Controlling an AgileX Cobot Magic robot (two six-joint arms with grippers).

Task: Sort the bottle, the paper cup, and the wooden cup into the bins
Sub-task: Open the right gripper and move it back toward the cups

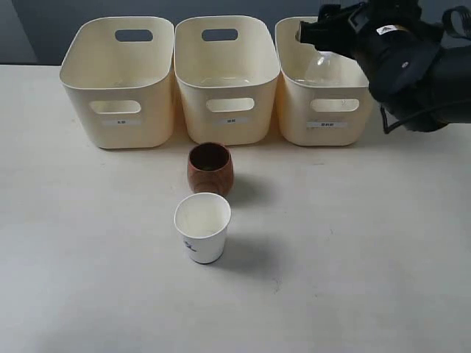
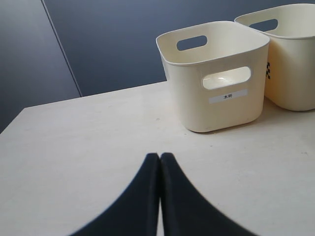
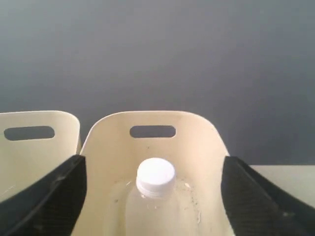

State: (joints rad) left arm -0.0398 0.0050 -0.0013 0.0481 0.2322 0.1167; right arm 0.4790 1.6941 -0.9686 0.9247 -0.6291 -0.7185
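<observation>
The clear bottle [image 1: 322, 68] with its white cap [image 3: 155, 176] stands inside the right bin [image 1: 324, 110]. My right gripper [image 1: 316, 33] hovers over that bin, open. In the right wrist view its fingers [image 3: 54, 196] stand wide on both sides of the bottle [image 3: 157, 211] without touching it. The dark wooden cup [image 1: 210, 169] sits upright on the table in front of the middle bin [image 1: 228, 88]. Just nearer stands the white paper cup [image 1: 202, 228], also upright. The left bin [image 1: 118, 88] holds nothing that I can see. My left gripper [image 2: 160, 156] is shut on nothing, low over the table.
The three bins stand side by side along the table's far edge, against a dark wall. In the left wrist view the left bin [image 2: 216, 105] stands ahead of the gripper, with a second bin [image 2: 290, 73] beside it.
</observation>
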